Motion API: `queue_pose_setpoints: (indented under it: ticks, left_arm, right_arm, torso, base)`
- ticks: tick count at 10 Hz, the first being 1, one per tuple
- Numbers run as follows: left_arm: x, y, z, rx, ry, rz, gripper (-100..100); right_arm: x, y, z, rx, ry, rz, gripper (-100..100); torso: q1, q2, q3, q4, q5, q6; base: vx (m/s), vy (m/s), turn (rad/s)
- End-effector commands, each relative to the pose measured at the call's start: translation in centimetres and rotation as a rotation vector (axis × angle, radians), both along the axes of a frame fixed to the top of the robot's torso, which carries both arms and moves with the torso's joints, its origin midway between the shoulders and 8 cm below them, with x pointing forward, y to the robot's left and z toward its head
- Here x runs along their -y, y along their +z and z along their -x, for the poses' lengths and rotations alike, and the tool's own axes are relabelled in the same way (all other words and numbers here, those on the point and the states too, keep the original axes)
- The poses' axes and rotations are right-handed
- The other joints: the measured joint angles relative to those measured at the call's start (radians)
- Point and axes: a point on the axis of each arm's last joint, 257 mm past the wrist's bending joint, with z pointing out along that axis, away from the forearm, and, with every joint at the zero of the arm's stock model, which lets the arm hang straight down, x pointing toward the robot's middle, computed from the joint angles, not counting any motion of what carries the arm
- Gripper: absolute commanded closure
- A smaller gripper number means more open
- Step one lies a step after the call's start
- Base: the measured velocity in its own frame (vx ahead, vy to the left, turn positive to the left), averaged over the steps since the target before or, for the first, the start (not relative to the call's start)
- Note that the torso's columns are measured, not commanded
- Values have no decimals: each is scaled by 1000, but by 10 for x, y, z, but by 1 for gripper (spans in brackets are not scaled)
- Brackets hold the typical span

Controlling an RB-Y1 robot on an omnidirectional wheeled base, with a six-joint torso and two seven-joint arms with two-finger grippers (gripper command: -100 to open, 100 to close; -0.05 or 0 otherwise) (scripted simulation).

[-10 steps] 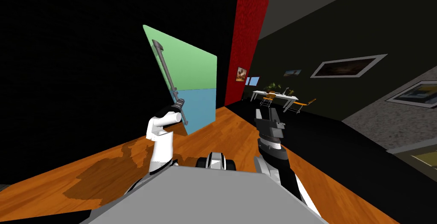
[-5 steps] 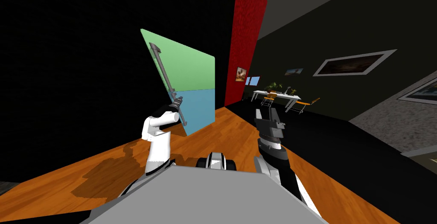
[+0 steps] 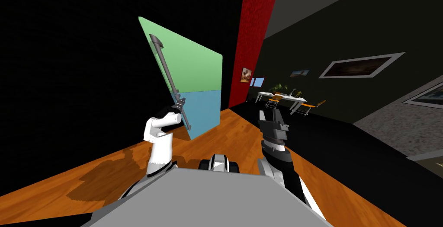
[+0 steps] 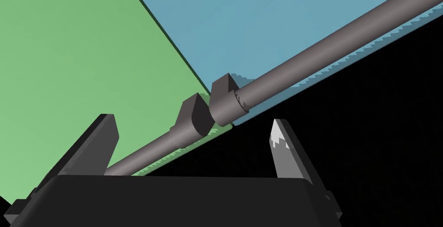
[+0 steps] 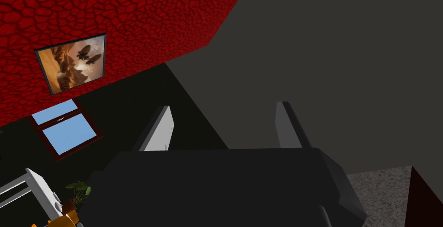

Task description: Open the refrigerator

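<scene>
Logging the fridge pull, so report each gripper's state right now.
Left gripper: open, with the grey door handle beyond its fingertips.
Right gripper: open, holding nothing.

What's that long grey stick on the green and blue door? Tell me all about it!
It is a handle: two dark grey round bars, end to end, one on the green panel, one on the blue panel. Blocky brackets fix them to the panels at the colour seam. The open left gripper is near the bars but not around either.
</scene>
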Motion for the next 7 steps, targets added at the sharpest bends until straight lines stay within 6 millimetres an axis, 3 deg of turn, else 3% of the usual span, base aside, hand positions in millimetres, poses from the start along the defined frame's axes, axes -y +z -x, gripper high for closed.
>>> queue_pose_setpoints:
  ticks: [1,7]
  left_arm:
    - [-3,4,0,-12,5,-36,-100]
    - [-10,12,-1,-36,16,-108,-100]
  right_arm:
    - [0,0,0,0,0,0,0]
    - [0,0,0,0,0,0,0]
  torso:
    - [2,0,0,0,0,0]
    - [-1,-2,-1,-1,0,0]
  base:
    - [105,140,-16]
    - [102,155,-16]
